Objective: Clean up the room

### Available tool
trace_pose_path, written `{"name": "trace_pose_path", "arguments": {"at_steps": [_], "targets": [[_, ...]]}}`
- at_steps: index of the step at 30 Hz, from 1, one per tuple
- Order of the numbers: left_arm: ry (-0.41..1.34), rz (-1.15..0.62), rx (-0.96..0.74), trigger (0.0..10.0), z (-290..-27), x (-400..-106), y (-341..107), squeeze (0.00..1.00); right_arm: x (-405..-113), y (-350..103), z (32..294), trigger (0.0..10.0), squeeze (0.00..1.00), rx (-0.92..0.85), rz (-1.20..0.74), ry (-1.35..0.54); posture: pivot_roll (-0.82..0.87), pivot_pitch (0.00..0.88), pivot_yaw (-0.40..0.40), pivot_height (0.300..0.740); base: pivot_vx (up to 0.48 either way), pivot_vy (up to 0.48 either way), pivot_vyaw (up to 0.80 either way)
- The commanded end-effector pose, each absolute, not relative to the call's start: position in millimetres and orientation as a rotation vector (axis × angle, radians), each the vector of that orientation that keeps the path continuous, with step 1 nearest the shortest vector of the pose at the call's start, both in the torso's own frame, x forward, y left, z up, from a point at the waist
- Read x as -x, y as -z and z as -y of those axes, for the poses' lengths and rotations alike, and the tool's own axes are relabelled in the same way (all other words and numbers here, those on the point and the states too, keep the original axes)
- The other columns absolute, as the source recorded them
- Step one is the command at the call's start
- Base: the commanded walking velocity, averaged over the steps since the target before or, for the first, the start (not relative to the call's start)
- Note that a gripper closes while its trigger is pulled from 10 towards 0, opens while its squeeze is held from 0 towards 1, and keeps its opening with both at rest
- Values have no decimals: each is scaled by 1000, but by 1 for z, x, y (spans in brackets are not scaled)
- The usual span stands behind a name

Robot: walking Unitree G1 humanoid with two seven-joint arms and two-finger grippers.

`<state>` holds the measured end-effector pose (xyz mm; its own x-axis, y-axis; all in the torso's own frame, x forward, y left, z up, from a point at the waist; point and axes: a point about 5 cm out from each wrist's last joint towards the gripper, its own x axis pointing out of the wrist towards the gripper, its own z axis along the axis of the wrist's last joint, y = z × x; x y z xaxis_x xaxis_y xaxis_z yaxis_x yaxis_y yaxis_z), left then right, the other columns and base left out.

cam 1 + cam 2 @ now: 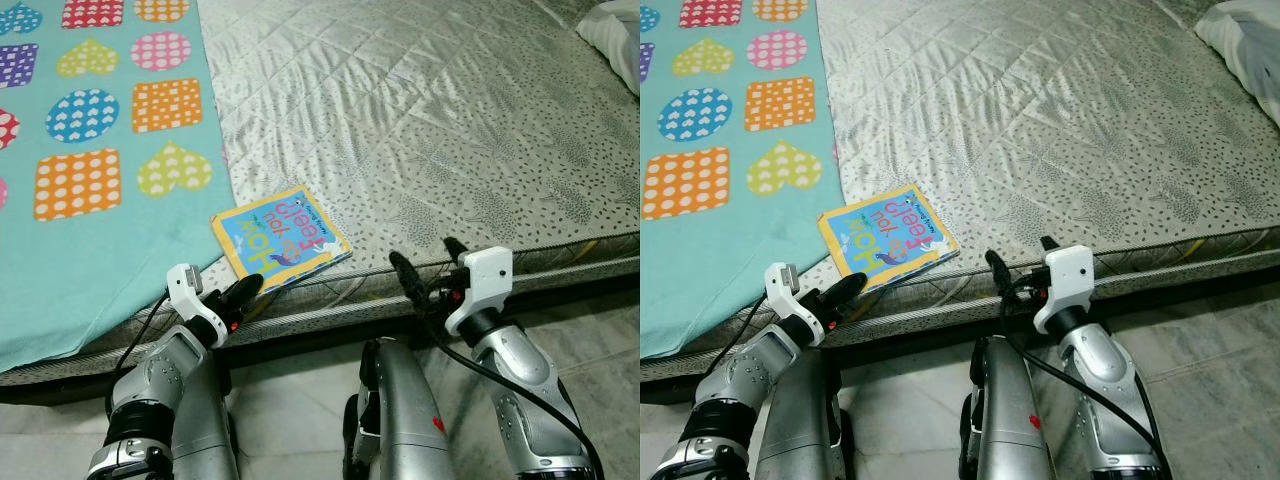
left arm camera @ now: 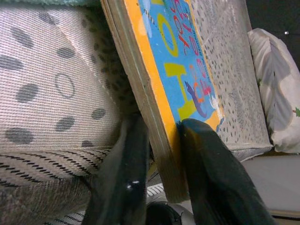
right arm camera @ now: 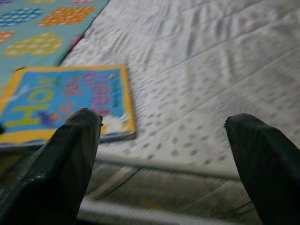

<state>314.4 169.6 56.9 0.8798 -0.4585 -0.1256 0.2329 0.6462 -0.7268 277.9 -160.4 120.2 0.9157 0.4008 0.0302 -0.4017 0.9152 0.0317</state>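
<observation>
Where the mattress (image 1: pixel 430 130) meets the teal sheet (image 1: pixel 90 200), a book (image 1: pixel 281 238) lies at the edge. Left wrist view: left gripper (image 2: pixel 161 154) pinches the book's corner, fingers either side. Right wrist view: right gripper (image 3: pixel 164 140) gapes wide, empty, beside the book.
</observation>
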Motion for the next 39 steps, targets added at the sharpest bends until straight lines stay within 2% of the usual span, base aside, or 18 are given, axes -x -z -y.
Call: {"name": "trace_pose_path", "arguments": {"at_steps": [1, 7, 13, 18, 23, 25, 27, 30, 34, 39], "targets": [[416, -316, 774, 0, -169, -313, -55, 0, -270, -119, 156, 10000, 0, -66, 9, -484, -49, 284, -72, 552, 0, 0, 0], [437, -292, 770, 0, -168, -314, -59, 0, -264, -117, 153, 10000, 0, -95, -14, -553, -50, 284, -71, 552, 0, 0, 0], [451, -212, 710, 0, -166, -319, -72, 0, -272, -97, 177, 10000, 0, -122, -106, -490, -44, 278, -68, 552, 0, 0, 0], [433, -125, 624, 0, -167, -320, -89, 0, -281, -98, 161, 10000, 0, -143, -126, -441, -33, 266, -61, 552, 0, 0, 0], [393, -49, 527, 0, -165, -311, -99, 0, -289, -105, 154, 10000, 0, -66, -95, -348, -9, 241, -46, 552, 0, 0, 0], [372, -2, 488, 0, -163, -304, -109, 0, -293, -110, 150, 10000, 0, -129, -74, -294, 1, 235, -43, 552, 0, 0, 0], [356, 14, 480, 0, -163, -301, -114, 0, -293, -114, 146, 10000, 0, -155, -46, -363, 11, 231, -43, 552, 0, 0, 0], [288, 55, 466, 0, -165, -292, -129, 0, -296, -118, 145, 10000, 0, -84, -15, -334, 47, 218, -40, 552, 0, 0, 0], [226, 85, 446, 0, -169, -286, -138, 0, -297, -117, 139, 10000, 0, -96, -28, -333, 64, 210, -36, 552, 0, 0, 0], [124, 74, 392, 0, -174, -273, -135, 0, -302, -124, 133, 10000, 0, -215, -9, -300, 86, 196, -25, 552, 0, 0, 0]]}}
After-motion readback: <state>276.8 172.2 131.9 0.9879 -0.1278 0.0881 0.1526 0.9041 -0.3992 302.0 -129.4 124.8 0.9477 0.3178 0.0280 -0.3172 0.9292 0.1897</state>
